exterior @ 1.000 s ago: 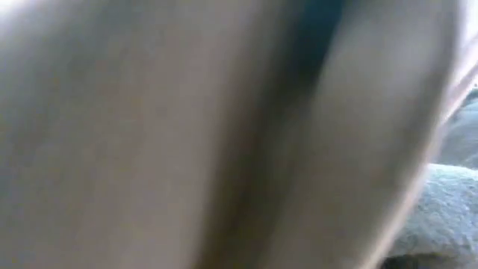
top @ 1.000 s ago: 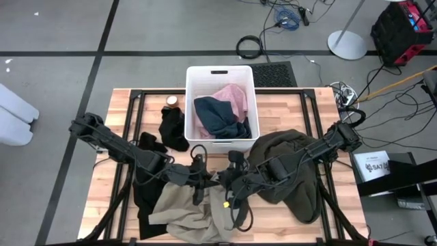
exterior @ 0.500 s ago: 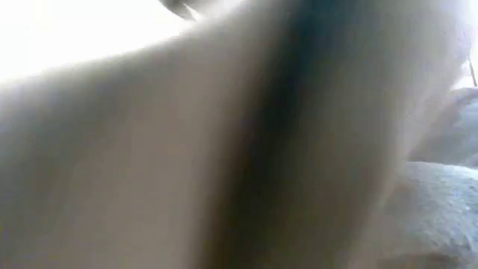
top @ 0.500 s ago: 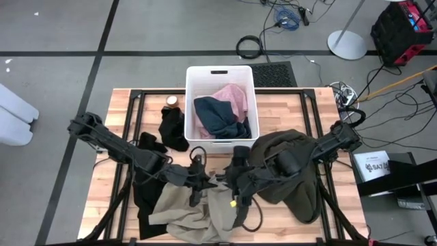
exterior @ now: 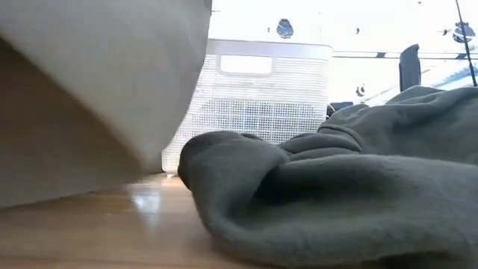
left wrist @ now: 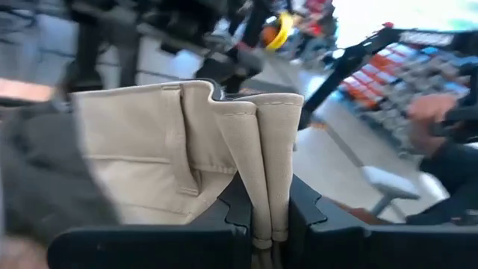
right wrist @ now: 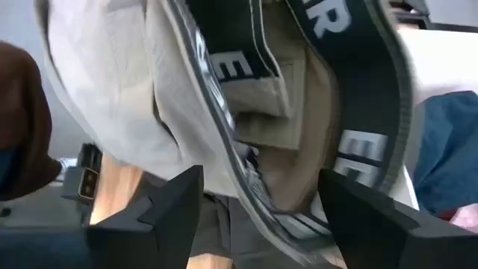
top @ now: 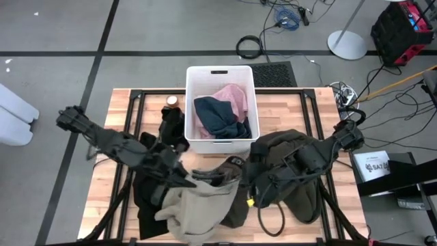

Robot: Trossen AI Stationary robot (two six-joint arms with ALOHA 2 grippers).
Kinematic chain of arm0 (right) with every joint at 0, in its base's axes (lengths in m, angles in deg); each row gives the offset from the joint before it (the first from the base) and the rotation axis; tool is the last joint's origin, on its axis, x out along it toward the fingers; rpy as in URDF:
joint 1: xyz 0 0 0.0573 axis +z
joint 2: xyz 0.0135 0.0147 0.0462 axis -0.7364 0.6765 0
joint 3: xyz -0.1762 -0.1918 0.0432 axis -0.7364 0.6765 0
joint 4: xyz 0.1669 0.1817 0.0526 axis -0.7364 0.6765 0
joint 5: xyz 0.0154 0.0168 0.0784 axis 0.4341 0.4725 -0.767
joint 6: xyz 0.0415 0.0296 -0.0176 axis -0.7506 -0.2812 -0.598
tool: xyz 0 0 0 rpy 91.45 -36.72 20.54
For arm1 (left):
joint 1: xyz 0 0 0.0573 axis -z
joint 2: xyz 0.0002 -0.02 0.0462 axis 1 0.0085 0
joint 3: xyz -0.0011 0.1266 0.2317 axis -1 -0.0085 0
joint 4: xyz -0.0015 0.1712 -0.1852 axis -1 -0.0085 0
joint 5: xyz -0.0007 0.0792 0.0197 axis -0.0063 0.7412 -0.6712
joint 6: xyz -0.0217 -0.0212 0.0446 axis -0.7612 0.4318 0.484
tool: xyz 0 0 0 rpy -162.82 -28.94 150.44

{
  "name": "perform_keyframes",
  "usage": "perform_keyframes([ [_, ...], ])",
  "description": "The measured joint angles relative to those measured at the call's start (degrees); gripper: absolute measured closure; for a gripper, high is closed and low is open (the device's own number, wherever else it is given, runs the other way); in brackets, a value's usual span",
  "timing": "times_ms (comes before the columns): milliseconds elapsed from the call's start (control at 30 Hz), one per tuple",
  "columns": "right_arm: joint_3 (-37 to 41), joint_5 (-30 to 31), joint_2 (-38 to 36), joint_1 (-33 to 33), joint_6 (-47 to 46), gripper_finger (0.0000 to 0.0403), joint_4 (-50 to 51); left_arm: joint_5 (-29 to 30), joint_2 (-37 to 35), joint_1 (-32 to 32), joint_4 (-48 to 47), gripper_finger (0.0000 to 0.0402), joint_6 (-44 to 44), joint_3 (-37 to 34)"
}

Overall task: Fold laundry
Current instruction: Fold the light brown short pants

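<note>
Beige-tan trousers (top: 198,205) hang raised at the table's front middle from my left gripper (top: 186,179), which is shut on their waist end. In the low view they show as a beige sheet (exterior: 89,97) hanging at the left. My right gripper (right wrist: 261,194) stands open just right of them (top: 242,179), with the waistband's dark lettered lining (right wrist: 358,112) between and beyond its fingers. A dark olive-grey garment (top: 290,171) lies heaped under the right arm. A pink garment (top: 232,99) and a navy garment (top: 218,117) lie in the white bin (top: 198,75). My left gripper pinches a folded bunch of the trousers' waistband (left wrist: 265,202) between its two fingers, several layers thick, next to a belt loop. The fingers come nearly level from the table's left. The waist end is lifted and the cloth hangs below it; the lower part lies on the table. My right gripper: whether its open fingers touch the waistband, I cannot tell.
Black garments lie at the left (top: 171,130) and under the left arm (top: 143,201). A small round object (top: 172,101) sits left of the bin. In the low view the olive garment (exterior: 336,194) fills the right foreground, with the bin's mesh wall (exterior: 261,90) behind.
My right gripper has opened, let go of the trousers and drawn back up and toward the table's right. My left gripper has risen and moved a little left with the waist end. That has lifted the trousers off the table's front, so the low view is no longer covered.
</note>
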Motion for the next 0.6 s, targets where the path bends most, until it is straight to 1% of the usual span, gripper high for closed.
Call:
perform_keyframes([
  [33,-0.07,0.4,-0.32,0.32,-0.15,0.0151,-0.28,1.77,-0.38,0.37,-2.67,0.037,-0.02,1.18],
  [100,-0.09,4.12,-0.6,1.6,-1.26,0.0151,0.27,4.1,-0.95,0.85,-5.91,0.037,-0.26,3.25],
  [200,-0.09,12.58,-0.57,3.37,-3.76,0.0151,4.84,4.44,-1.45,0.89,-7.65,0.037,-0.32,5.85],
  [267,-0.07,19.73,-0.59,4.4,-9.13,0.0151,9.91,4.9,-1.48,0.87,-7.61,0.037,-0.31,7.08],
  [300,0.25,21.02,-0.7,4.7,-11.58,0.0151,11.41,4.65,-1.46,0.84,-7.61,0.037,-0.32,7.4],
  [367,1.46,19.53,-0.93,4.73,-14.3,0.0151,12.69,3.18,-1.53,1.05,-7.48,0.037,-0.33,7.67],
  [400,2.15,17.58,-0.93,4.57,-14.93,0.0151,11.49,2.31,-1.55,1.23,-7.37,0.037,-0.33,7.69],
  [467,4.02,13.78,-0.89,4.03,-15.85,0.0151,12.61,1.68,-1.53,1.3,-7.42,0.037,-0.33,7.69],
  [567,7.12,13.1,-2.23,3.91,-22.2,0.0151,18.64,1.96,-1.51,1.42,-7.6,0.037,-0.39,7.69],
  [600,9.17,13.68,-3.83,3.85,-22.6,0.0151,17.31,2.02,-1.51,1.58,-7.59,0.037,-0.39,7.69],
])
